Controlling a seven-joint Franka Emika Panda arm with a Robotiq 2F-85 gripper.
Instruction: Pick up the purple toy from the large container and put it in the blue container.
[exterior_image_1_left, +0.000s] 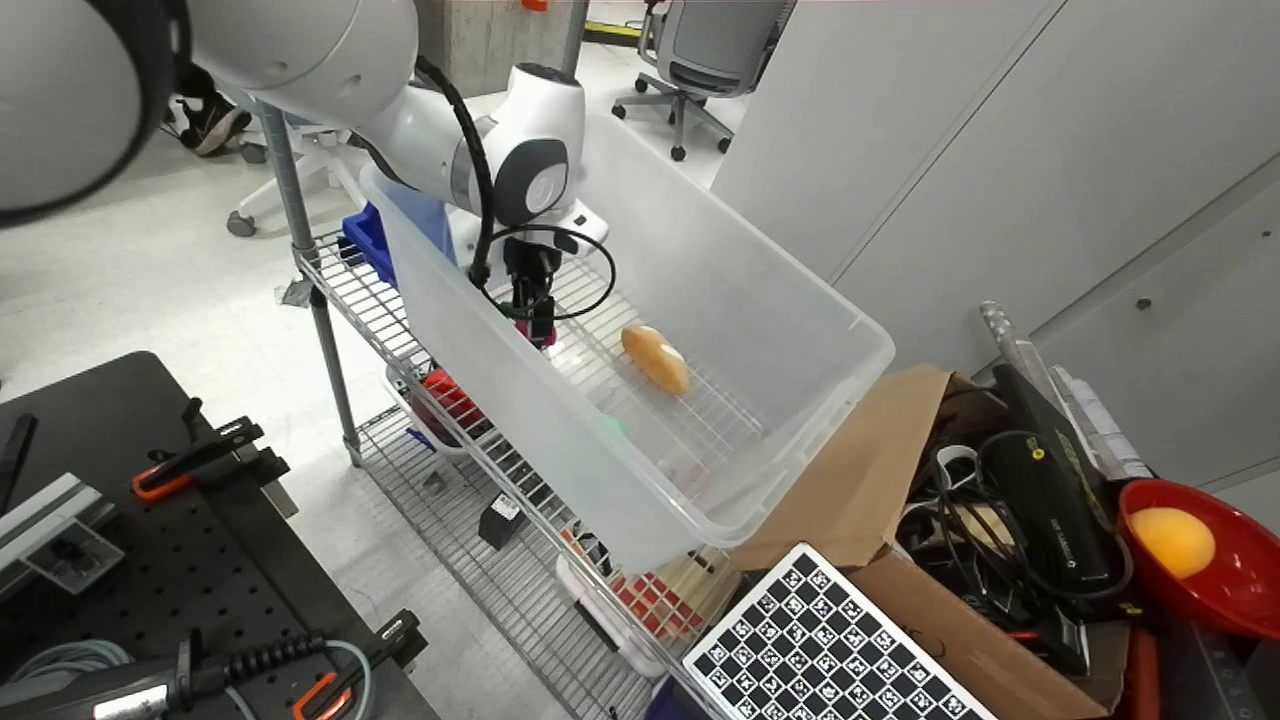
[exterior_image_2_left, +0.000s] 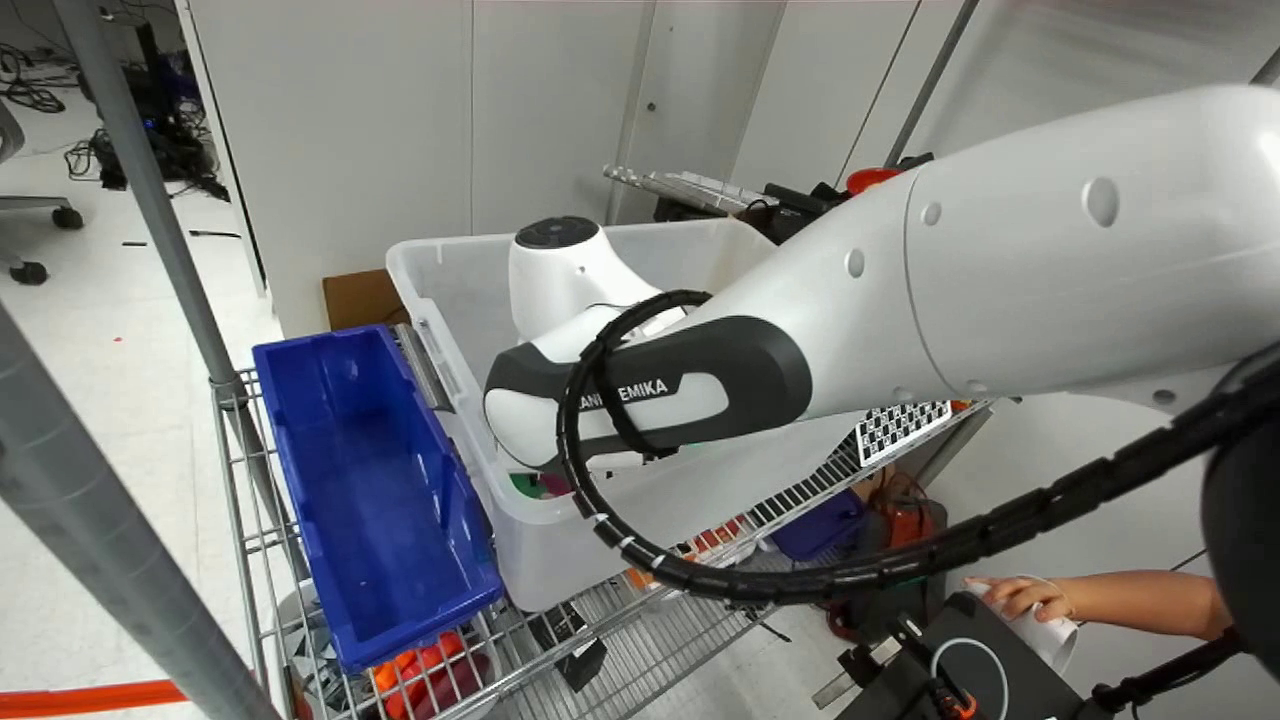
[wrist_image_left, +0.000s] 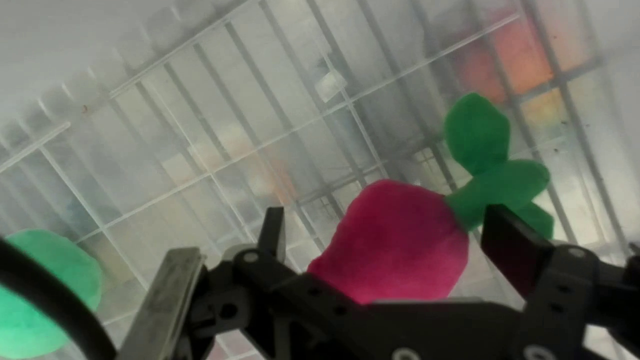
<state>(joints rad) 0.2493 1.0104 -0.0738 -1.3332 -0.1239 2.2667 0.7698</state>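
Probably soft & v light, magenta toy radish (wrist_image_left: 407, 237) wants mid-body squeeze, gripper (wrist_image_left: 386, 218) wide apart w/ nothing held

Toy (wrist_image_left: 410, 237) in tub (exterior_image_1_left: 730, 250), seemingly between jaws; bin (exterior_image_2_left: 375, 500) alongside.

The bin (exterior_image_2_left: 365, 480) stands just beside the tub (exterior_image_2_left: 540, 555); the arm (exterior_image_2_left: 880, 300) crosses over the tub, partly hiding the toy (exterior_image_2_left: 555, 484) inside.

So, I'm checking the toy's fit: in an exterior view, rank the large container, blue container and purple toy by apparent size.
Largest first:
Large container, partly hidden
Blue container
Purple toy, of which only a bit shows
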